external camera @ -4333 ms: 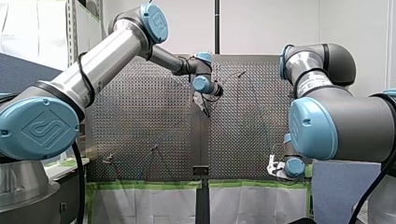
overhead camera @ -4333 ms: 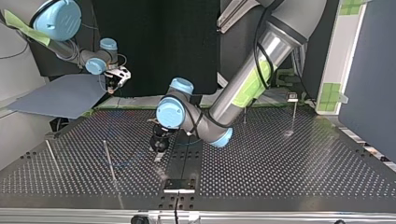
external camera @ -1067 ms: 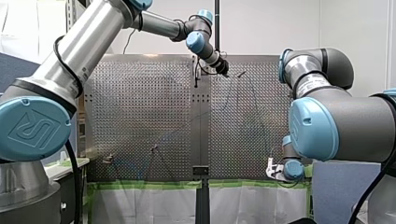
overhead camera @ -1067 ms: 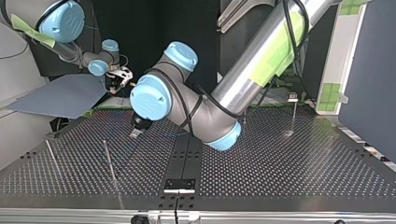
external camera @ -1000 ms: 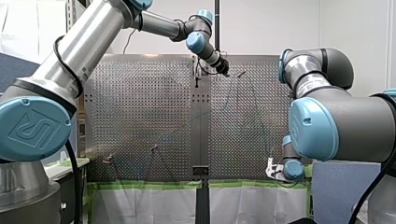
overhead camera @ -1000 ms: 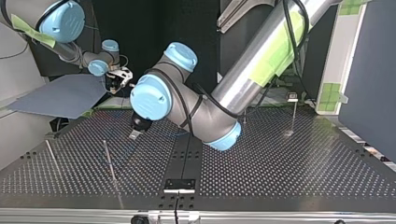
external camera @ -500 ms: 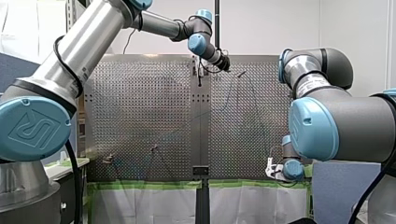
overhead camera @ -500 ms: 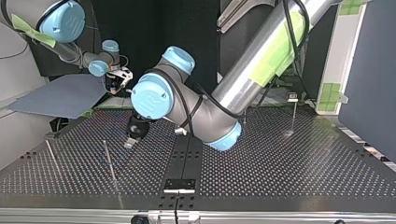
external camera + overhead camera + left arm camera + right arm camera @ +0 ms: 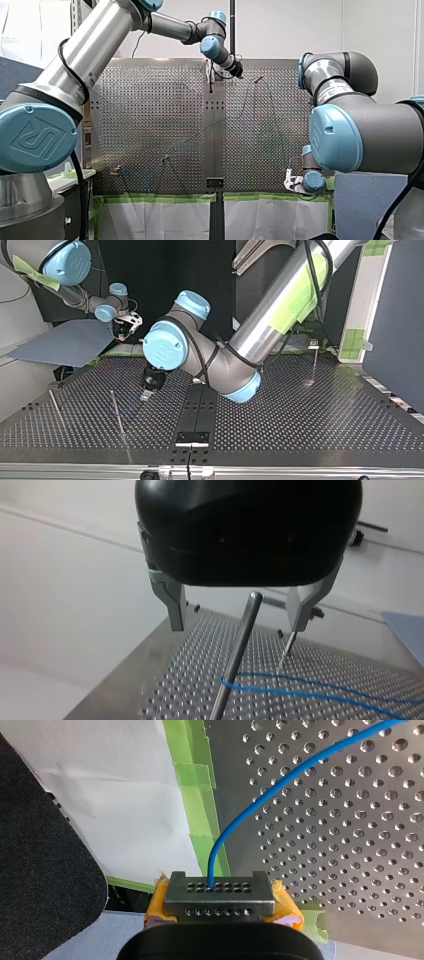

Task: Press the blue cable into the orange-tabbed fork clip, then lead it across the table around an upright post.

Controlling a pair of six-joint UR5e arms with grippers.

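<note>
**Right wrist view.** The right gripper point(image 9: 220, 896) is clenched on the blue cable point(image 9: 280, 785). Its orange-yellow pads point(image 9: 286, 904) press from both sides against a perforated metal block, and the cable comes out of that block's top face. From there the cable rises in a curve and runs ahead over the perforated tabletop point(image 9: 360, 835). Green tape point(image 9: 200, 795) lines the tabletop's edge beside the gripper.

**Left wrist view.** The left gripper point(image 9: 236, 628) is released, with its two metal fingers point(image 9: 172, 605) standing wide apart and grasping nothing. An upright post point(image 9: 239, 650) stands between the fingers and ahead of them, its rounded tip just below the black gripper body. The blue cable point(image 9: 310, 694) runs above the tabletop point(image 9: 190, 690) and makes a sharp bend at the lower part of this post. Two strands run off from the bend to the same side. Whether the cable touches the post cannot be told. A second post point(image 9: 286, 650) stands further ahead, under one finger.

**Top view.** Near the lower left of the frame, the post point(image 9: 118, 415) stands on the tabletop point(image 9: 300, 415). The left gripper point(image 9: 146, 396) hangs just beside it, towards the centre. Another post point(image 9: 56, 407) stands at the left edge. At the far upper left, the right gripper point(image 9: 121, 331) sits beyond the tabletop's edge, above a grey sheet point(image 9: 65, 345).
</note>
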